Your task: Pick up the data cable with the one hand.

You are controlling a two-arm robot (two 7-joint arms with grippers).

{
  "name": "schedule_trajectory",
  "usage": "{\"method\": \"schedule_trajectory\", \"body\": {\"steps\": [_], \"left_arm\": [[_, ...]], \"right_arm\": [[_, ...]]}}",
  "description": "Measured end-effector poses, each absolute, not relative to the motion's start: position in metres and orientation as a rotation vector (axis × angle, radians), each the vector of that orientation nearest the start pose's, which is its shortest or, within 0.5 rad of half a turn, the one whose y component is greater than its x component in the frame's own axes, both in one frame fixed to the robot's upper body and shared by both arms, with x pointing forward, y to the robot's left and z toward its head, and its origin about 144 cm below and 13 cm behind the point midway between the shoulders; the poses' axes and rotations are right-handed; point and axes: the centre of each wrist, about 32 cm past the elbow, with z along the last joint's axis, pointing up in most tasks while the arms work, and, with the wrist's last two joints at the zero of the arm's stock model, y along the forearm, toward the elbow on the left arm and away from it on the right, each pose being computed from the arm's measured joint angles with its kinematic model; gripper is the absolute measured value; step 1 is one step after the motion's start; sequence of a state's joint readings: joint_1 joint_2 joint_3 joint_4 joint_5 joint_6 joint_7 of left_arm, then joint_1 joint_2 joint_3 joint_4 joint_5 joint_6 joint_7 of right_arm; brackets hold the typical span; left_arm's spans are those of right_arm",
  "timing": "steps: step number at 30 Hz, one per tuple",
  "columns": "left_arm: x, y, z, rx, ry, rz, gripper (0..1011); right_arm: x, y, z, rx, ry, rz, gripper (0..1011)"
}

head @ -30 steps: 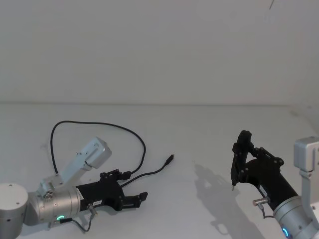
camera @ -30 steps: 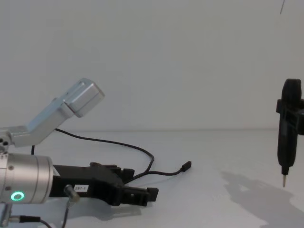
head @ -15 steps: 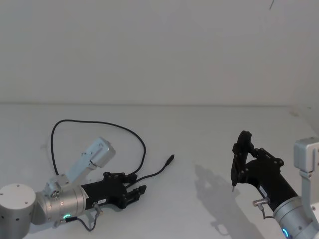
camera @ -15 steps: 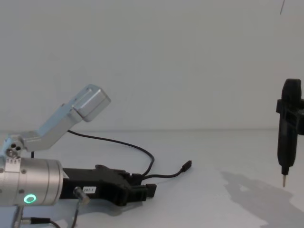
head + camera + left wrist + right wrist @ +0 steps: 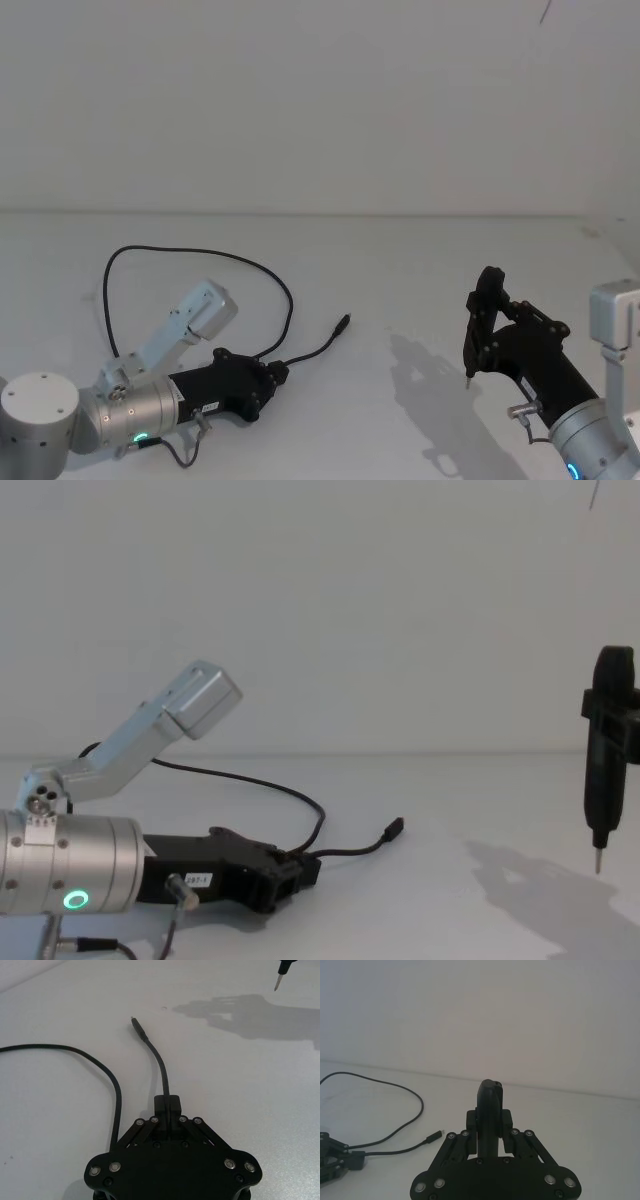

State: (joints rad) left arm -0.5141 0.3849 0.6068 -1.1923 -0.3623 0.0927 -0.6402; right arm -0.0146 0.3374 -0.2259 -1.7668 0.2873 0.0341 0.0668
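Note:
The data cable (image 5: 290, 300) is a thin black line looping over the white table, with one plug end (image 5: 343, 322) lying free. My left gripper (image 5: 277, 372), black with a silver wrist, lies low on the table, shut on the cable a little behind the free plug. In the left wrist view the fingertips (image 5: 167, 1105) pinch the cable (image 5: 162, 1067), one strand running ahead to a plug and the other curving away. The chest view shows the same grip (image 5: 305, 868) and the free plug (image 5: 394, 829). My right gripper (image 5: 485, 325) hovers at the right.
The right gripper (image 5: 489, 1122) is shut on a black pen-shaped tool (image 5: 608, 740) with a metal tip pointing down, a little above the table (image 5: 420, 260). Its shadow falls on the table beside it. A plain white wall stands behind.
My left gripper has slid forward along the table and its open fingers have shut on the cable a little behind the free plug. The right arm has stayed still.

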Motion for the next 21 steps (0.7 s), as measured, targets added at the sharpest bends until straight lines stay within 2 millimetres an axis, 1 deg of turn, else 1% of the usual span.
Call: {"method": "schedule_trajectory", "body": {"steps": [12,21], "left_arm": [[0.563,0.227,1.178,0.311,-0.005,0.509,39],[0.545,0.241,1.185,0.346,-0.001,0.428,39]], "right_arm": [[0.443,-0.237,1.189,0.026,-0.075,-1.229,279],[0.443,-0.237,1.189,0.026,-0.075,-1.229,279]]}}
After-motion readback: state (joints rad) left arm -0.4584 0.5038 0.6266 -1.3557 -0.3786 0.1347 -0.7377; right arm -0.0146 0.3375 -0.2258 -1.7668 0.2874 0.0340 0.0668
